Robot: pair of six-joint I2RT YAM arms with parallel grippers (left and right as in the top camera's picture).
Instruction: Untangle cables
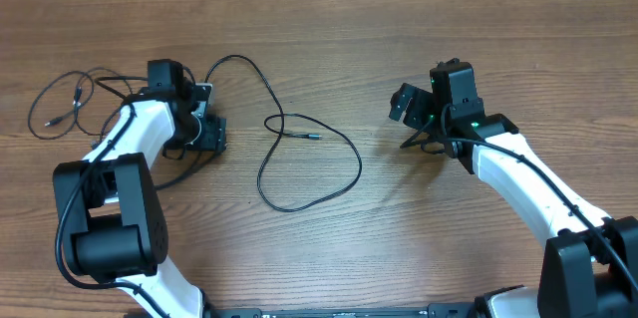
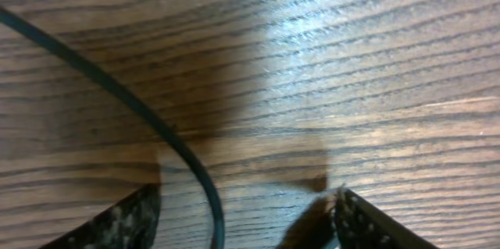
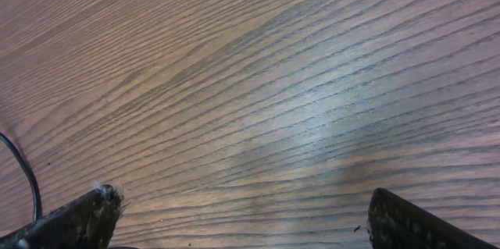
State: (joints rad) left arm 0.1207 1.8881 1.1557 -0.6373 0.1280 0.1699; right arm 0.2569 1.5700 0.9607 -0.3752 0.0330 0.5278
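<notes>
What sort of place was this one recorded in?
Most likely a robotics lab or data-collection bench, though the room itself is out of view: a left arm and right arm set at a plain wood-grain table, with thin black cables laid out on it.

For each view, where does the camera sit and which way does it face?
Overhead: above the table, facing down; shows left arm, right arm, left pincer, right pincer, cables.
Left wrist: on the left arm, facing down at the table; its fingers show.
Right wrist: on the right arm, facing down; its fingers show.
Shared: overhead and left wrist both show a cable beside the left pincer.
</notes>
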